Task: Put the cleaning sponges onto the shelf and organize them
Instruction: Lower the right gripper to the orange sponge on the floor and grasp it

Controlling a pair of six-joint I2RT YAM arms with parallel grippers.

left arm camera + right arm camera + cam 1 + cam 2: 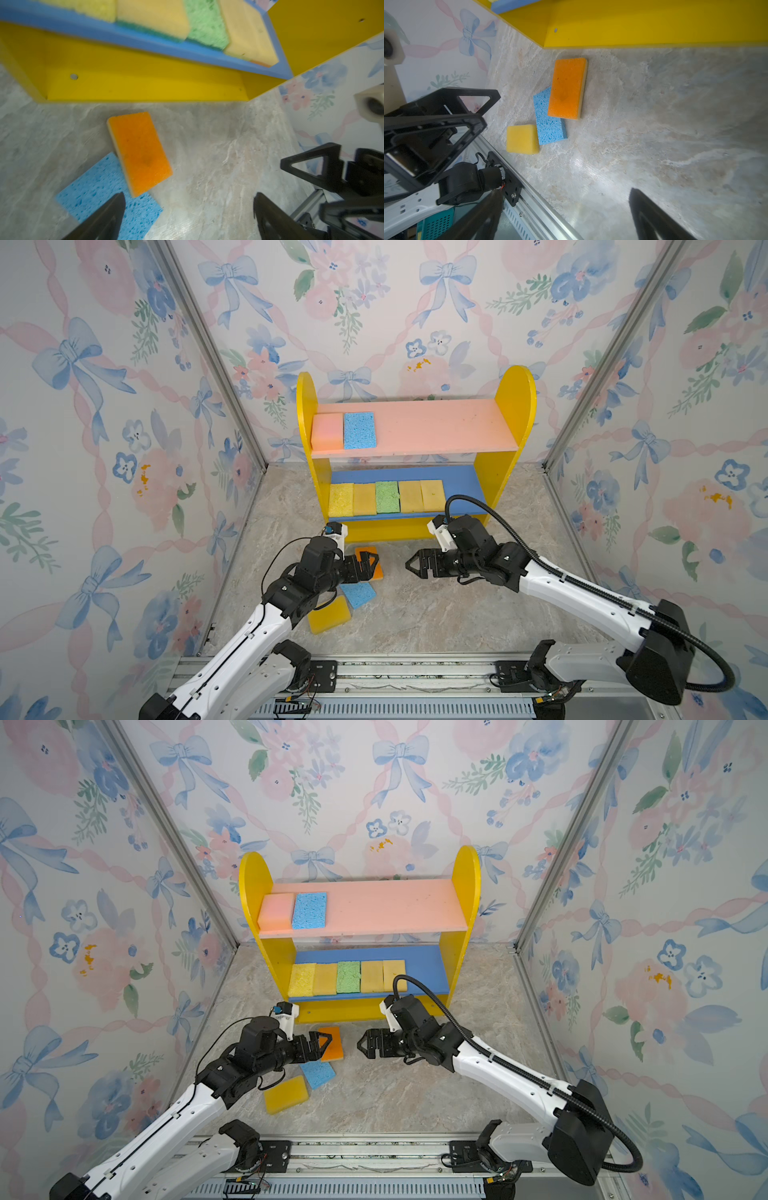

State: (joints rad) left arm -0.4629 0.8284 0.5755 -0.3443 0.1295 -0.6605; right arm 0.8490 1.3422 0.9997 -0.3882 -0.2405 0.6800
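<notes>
Partly atop porous blue sponge, orange sponge, tan edge

orange sponge on bench, end lapping blue sponge at its 7 o'clock | shelf at 12, sponge row on blue board | left gripper jaws apart, empty

Marble floor bears the shelf — plus orange sponge, blue sponge, yellow sponge.
</notes>
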